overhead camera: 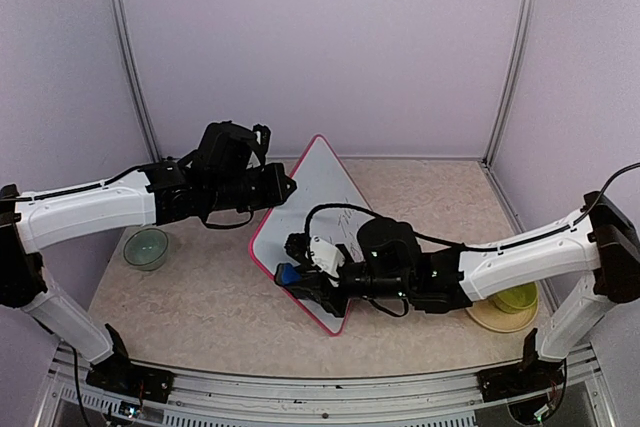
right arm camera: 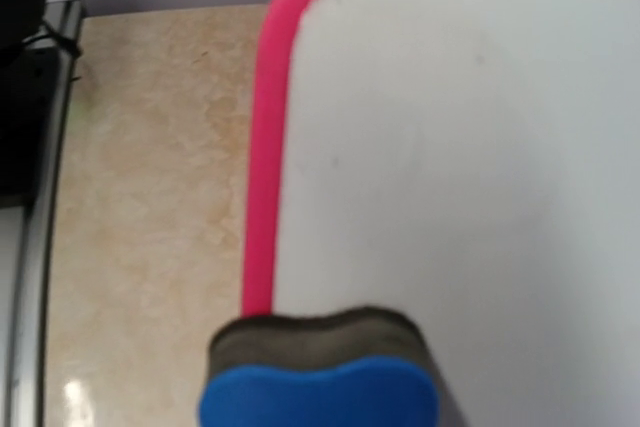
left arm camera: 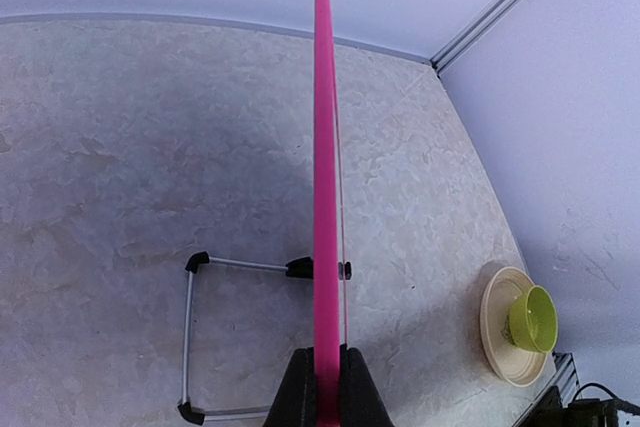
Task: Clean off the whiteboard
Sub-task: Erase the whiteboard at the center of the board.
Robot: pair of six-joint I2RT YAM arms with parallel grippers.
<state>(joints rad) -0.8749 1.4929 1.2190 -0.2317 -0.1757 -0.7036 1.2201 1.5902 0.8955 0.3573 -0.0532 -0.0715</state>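
The whiteboard (overhead camera: 322, 185), white with a pink rim, stands tilted on the table's middle. My left gripper (overhead camera: 288, 188) is shut on its upper left rim. In the left wrist view the rim (left arm camera: 323, 177) runs edge-on between the black fingers (left arm camera: 297, 395). My right gripper (overhead camera: 303, 275) is shut on a blue eraser (overhead camera: 289, 274) and holds it against the board's lower left corner. Seen from the right wrist, the eraser (right arm camera: 320, 379) has its grey felt on the white face (right arm camera: 460, 147) beside the rim (right arm camera: 262, 177). That face shows faint specks and some black writing. The eraser hides the right fingers.
Behind the board a wire stand with black feet (left arm camera: 188, 335) rests on the table. A green glass bowl (overhead camera: 146, 247) sits at the left. A yellow-green cup (overhead camera: 516, 297) stands on a beige plate (overhead camera: 497, 321) at the right, under my right arm. Walls enclose the table.
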